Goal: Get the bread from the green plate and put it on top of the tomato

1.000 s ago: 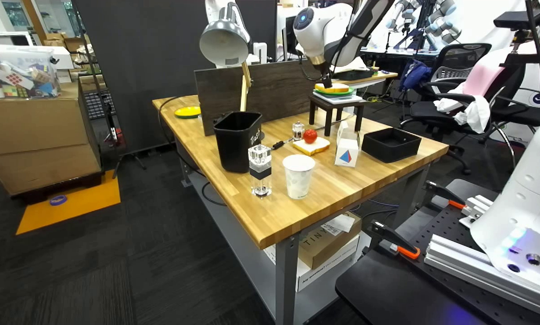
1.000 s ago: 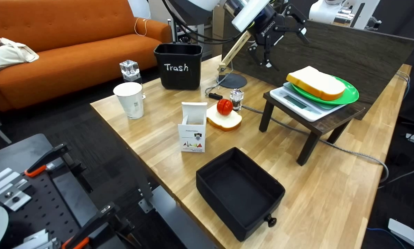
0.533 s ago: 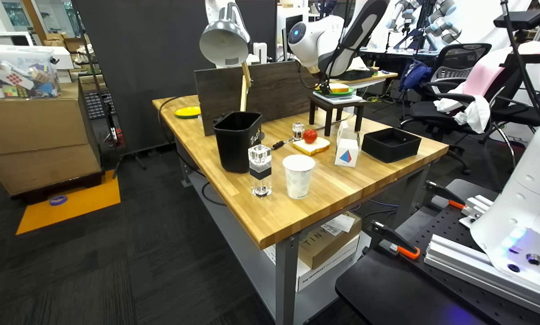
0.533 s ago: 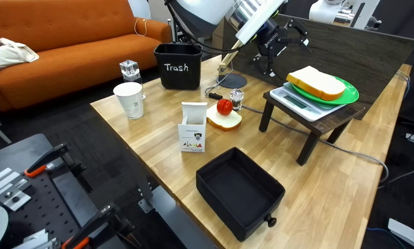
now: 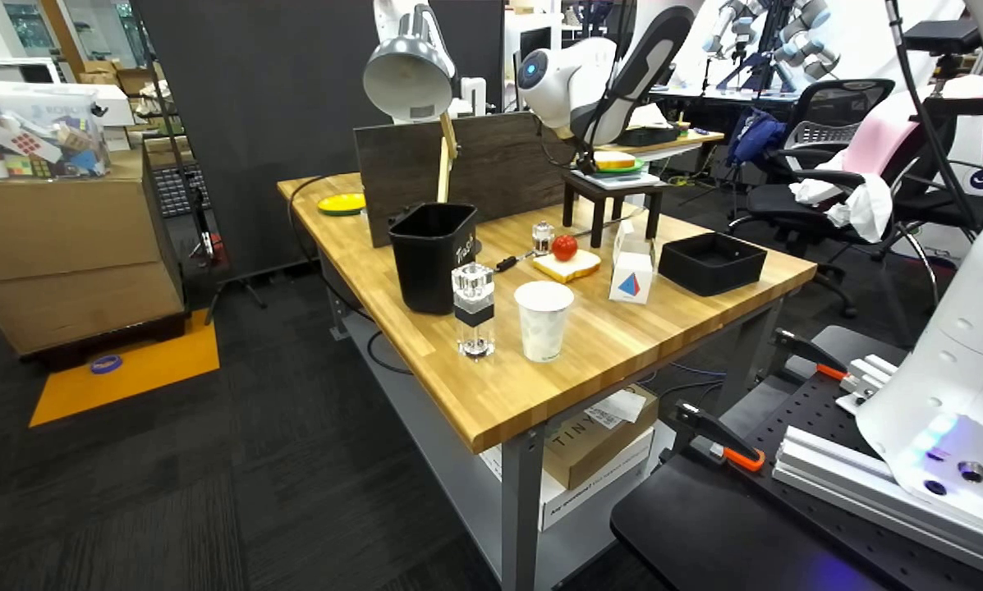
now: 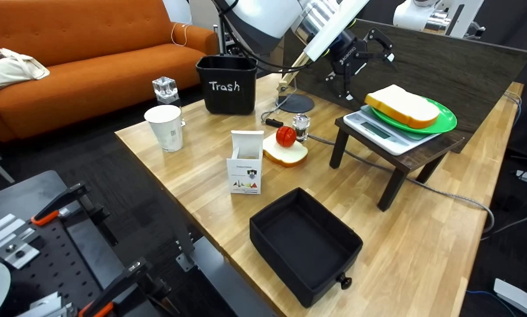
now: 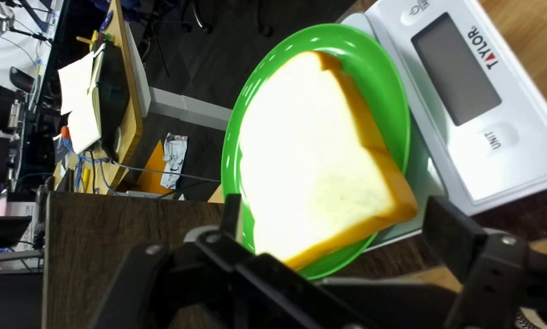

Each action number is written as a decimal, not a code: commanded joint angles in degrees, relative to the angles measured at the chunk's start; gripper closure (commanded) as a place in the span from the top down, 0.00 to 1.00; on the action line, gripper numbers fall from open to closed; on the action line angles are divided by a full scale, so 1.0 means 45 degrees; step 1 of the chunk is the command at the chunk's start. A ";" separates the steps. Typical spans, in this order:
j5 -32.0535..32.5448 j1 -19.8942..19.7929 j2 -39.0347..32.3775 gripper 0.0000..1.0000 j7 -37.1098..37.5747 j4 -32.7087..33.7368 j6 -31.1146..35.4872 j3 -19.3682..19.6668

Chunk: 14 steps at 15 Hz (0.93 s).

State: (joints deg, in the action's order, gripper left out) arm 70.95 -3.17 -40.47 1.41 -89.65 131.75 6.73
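Observation:
The bread (image 6: pixel 402 105) is a pale slice with a tan crust. It lies on the green plate (image 6: pixel 448 118), which rests on a kitchen scale. The bread (image 7: pixel 310 155) and the plate (image 7: pixel 380 87) fill the middle of the wrist view. The red tomato (image 6: pixel 285 136) sits on another bread slice (image 6: pixel 285 154) on the table; the tomato also shows in an exterior view (image 5: pixel 564 247). My gripper (image 6: pixel 369 77) is open and empty, beside the bread and slightly above it. In the wrist view its fingers (image 7: pixel 339 224) stand apart, one on either side of the bread's near end.
The scale (image 6: pixel 386 137) stands on a dark little stand (image 6: pixel 421 154) before a dark board (image 6: pixel 444 66). A clear shaker (image 6: pixel 301 125), white box (image 6: pixel 245 176), black tray (image 6: pixel 305 242), paper cup (image 6: pixel 164 127), trash bin (image 6: pixel 228 88) and lamp (image 5: pixel 409 78) stand on the table.
My gripper has come down and slightly to the right in an exterior view, to about the bread's level. It stays open. The bread, plate and tomato have not moved.

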 commanded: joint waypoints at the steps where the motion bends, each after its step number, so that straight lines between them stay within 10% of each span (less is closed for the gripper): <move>1: -0.0098 0.0043 -0.0306 1.00 -0.0110 0.0338 -0.0415 -0.0037; 14: -0.0091 0.0028 -0.0328 1.00 -0.0229 0.0325 -0.0564 -0.0099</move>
State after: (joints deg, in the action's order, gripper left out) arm 70.92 -3.13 -41.39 1.38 -89.30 130.54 6.42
